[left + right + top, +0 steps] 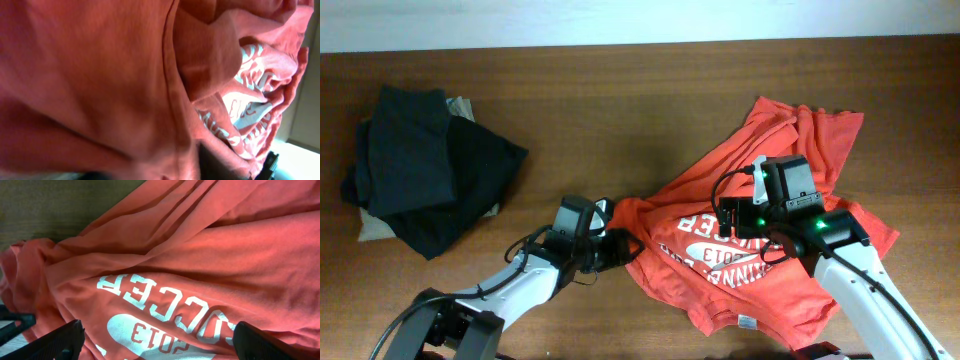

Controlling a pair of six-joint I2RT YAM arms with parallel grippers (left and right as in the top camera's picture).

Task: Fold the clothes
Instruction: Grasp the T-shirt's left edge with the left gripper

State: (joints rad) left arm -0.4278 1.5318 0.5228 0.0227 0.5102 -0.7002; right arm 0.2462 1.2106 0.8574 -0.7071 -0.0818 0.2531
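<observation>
A dark brown wooden table (620,120) spans the view, a pale strip (620,20) beyond its far edge.

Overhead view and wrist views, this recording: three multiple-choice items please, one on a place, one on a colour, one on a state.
1. The pile of black garments lies: A) at the table's left; B) on the T-shirt; C) off the table.
2. The T-shirt's lettering is: A) black; B) white; C) yellow.
3. The right tool is: A) shut on a sleeve; B) shut, empty; C) open.
1 A, it sits left, apart from the shirt; 2 B, white print on the chest; 3 C, its fingers stand wide apart in the right wrist view.
</observation>
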